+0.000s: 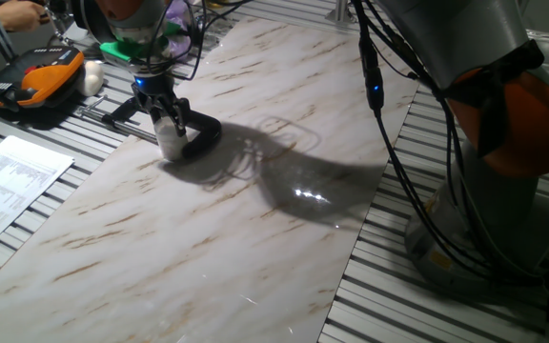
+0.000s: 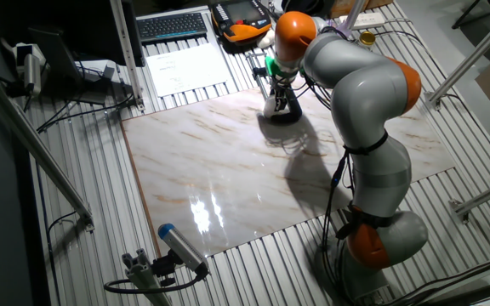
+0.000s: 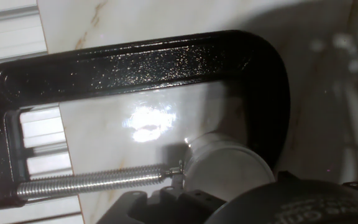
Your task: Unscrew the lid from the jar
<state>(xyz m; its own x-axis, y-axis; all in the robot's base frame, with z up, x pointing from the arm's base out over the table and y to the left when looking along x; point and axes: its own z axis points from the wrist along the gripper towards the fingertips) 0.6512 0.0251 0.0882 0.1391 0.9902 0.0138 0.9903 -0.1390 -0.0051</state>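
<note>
Gripper (image 1: 168, 119) fingers pinching lid (image 1: 167, 124) atop jar (image 1: 172, 143) directly beneath; black C-clamp (image 3: 142, 62) (screw against jar) curves around jar on marble tabletop (image 1: 255, 219).

One fixed view sits low and near the marble board (image 1: 255, 210). It looks along the board; the black C-clamp (image 1: 198, 133) lies at the middle of the board's left edge, and the arm's base (image 1: 503, 191) stands at the right edge of the picture.

The other fixed view is high and far, looking steeply down on the whole board (image 2: 228, 170), the arm (image 2: 364, 110) and the slatted table (image 2: 83, 212) around it.

The hand view is very close, pointing down at the clamp (image 3: 142, 62) and its screw (image 3: 92, 182). All three views share the clamp and the marble around it.
</note>
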